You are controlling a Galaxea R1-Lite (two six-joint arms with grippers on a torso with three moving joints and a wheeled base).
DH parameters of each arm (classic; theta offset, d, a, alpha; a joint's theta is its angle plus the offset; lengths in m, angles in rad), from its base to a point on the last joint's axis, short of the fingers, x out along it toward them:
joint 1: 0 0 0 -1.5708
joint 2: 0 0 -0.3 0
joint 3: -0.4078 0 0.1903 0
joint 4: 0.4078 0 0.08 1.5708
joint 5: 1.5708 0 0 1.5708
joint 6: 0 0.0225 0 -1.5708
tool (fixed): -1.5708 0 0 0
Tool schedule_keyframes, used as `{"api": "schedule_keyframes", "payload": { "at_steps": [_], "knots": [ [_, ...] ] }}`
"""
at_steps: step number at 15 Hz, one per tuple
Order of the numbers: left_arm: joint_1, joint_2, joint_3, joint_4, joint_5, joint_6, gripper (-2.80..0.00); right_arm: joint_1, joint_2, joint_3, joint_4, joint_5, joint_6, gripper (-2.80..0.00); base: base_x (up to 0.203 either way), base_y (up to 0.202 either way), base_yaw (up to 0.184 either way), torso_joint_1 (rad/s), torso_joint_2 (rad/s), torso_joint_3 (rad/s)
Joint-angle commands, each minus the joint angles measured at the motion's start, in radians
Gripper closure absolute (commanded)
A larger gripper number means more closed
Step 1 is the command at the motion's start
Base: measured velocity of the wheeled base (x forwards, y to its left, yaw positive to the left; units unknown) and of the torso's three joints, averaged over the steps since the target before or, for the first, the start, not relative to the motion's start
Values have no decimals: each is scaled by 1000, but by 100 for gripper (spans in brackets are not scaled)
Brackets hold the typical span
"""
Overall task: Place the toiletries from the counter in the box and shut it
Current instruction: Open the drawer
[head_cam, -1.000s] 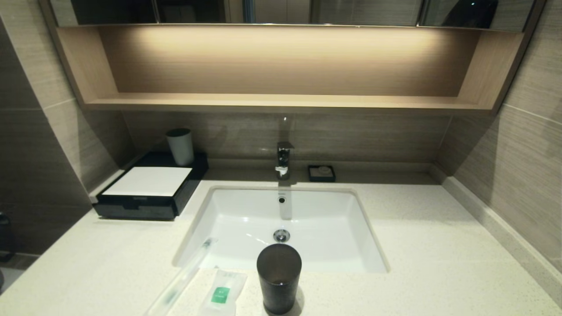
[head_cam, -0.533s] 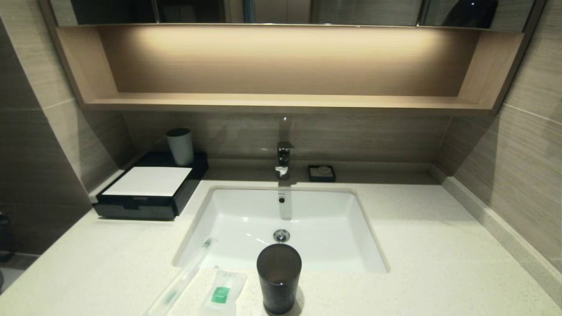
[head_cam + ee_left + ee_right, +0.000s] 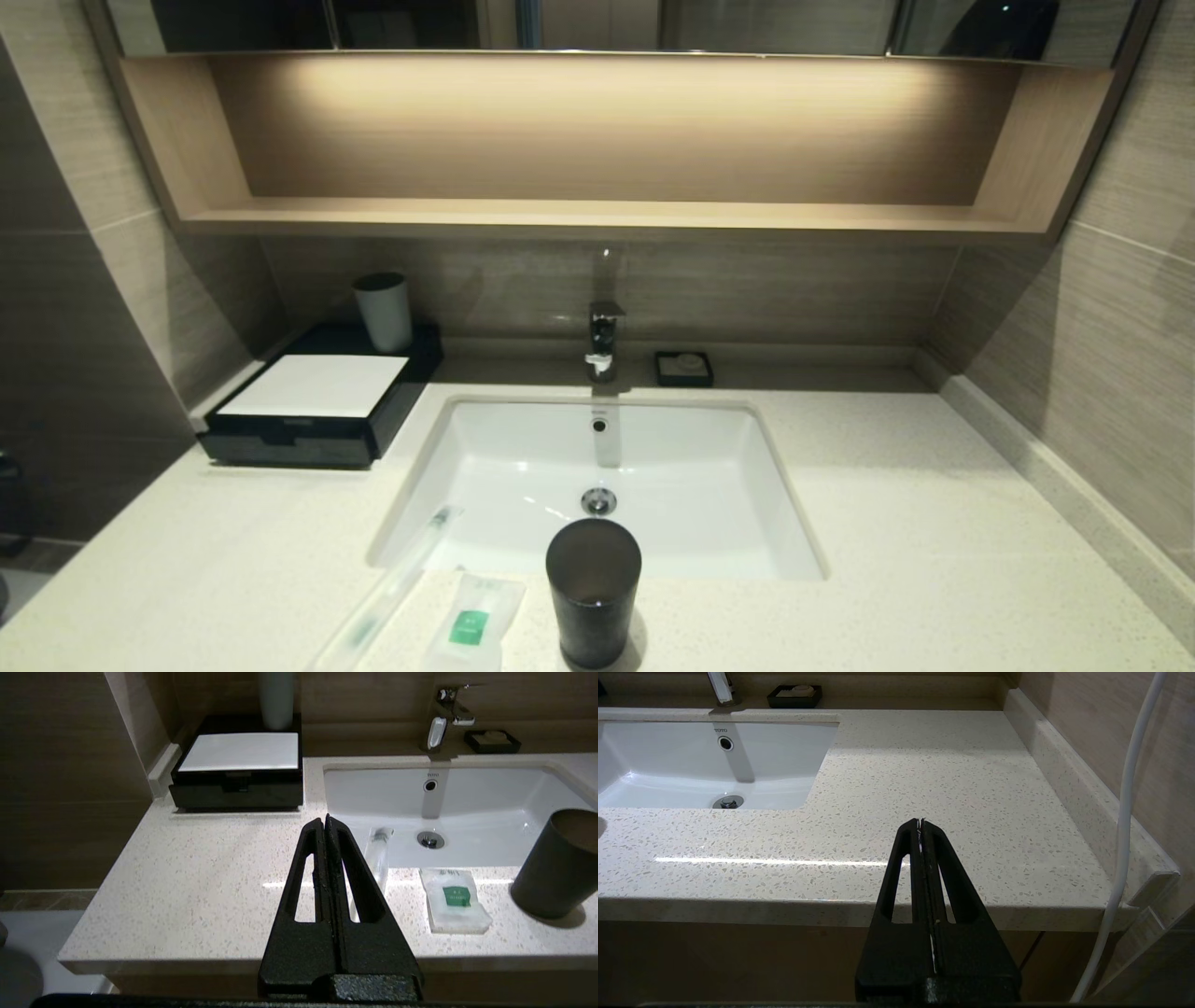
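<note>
The left gripper (image 3: pixel 325 820) hung in front of the counter's near edge, its black fingers pressed together on nothing. Just beyond it the long slim toothbrush in clear wrap (image 3: pixel 379 856) lay across the pale speckled stone counter (image 3: pixel 934 523), its head over the white sink basin (image 3: pixel 691 467). Beside it lay the small white sachet with a green label (image 3: pixel 454 899), then the dark smoky tumbler (image 3: pixel 593 590). The flat black box with a white top panel (image 3: pixel 317 401) sat shut at the back left. The right gripper (image 3: pixel 920 822) was likewise pinched closed, empty, off the counter's right front.

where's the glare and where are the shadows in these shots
Head view: a warm strip lights the shelf; the tumbler stands dark. Left wrist view: glare streaks the counter beside the shut left gripper. Right wrist view: a glare line runs behind the shut right gripper.
</note>
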Motion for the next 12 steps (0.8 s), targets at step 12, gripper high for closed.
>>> {"api": "schedule_keyframes", "payload": {
  "at_steps": [12],
  "knots": [
    [2, 764, -167, -250, 37, -12, 0, 0, 0, 2, 0, 0, 0, 0, 0, 0, 0, 0, 0, 0]
  ]
}}
